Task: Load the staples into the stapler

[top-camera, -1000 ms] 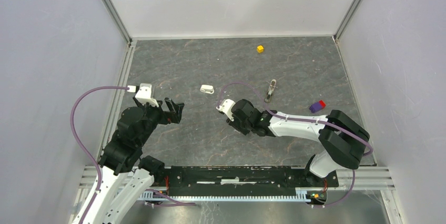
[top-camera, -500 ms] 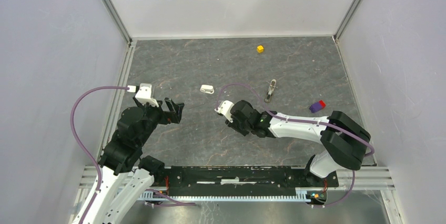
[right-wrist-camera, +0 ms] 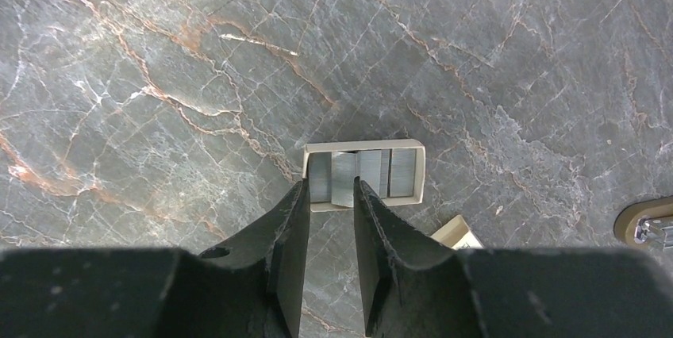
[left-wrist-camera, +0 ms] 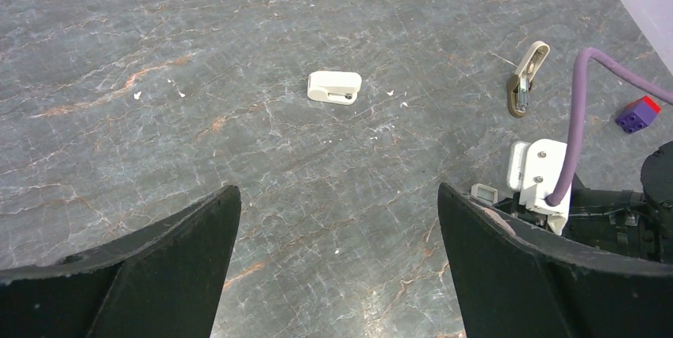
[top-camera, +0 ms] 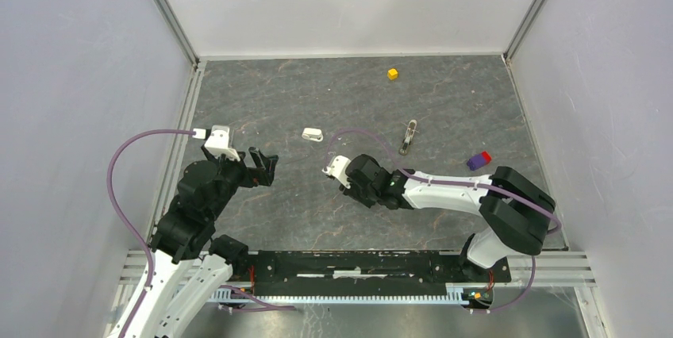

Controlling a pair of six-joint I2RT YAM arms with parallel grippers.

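The staples (right-wrist-camera: 344, 178) are silvery strips lying in a small pale tray (right-wrist-camera: 363, 145) on the dark stone table. My right gripper (right-wrist-camera: 331, 183) points down at a slant over the tray's left half. Its fingers are nearly together, flanking one strip that sits raised and overlaps the tray's near rim. The tray also shows in the left wrist view (left-wrist-camera: 484, 193), beside the right wrist. The stapler (top-camera: 409, 137) lies opened, cream arms with a metal channel, right of the right gripper (top-camera: 340, 170); it also shows in the left wrist view (left-wrist-camera: 524, 76). My left gripper (top-camera: 262, 165) is open and empty at the left.
A small chunky white plastic piece (top-camera: 312, 134) lies between the arms, farther back. A pale card (right-wrist-camera: 456, 231) lies just right of the tray. A yellow cube (top-camera: 392, 74) is at the back and a purple-red brick (top-camera: 478, 160) at the right.
My right wrist has shifted slightly left and toward the near edge. The left arm has not moved.
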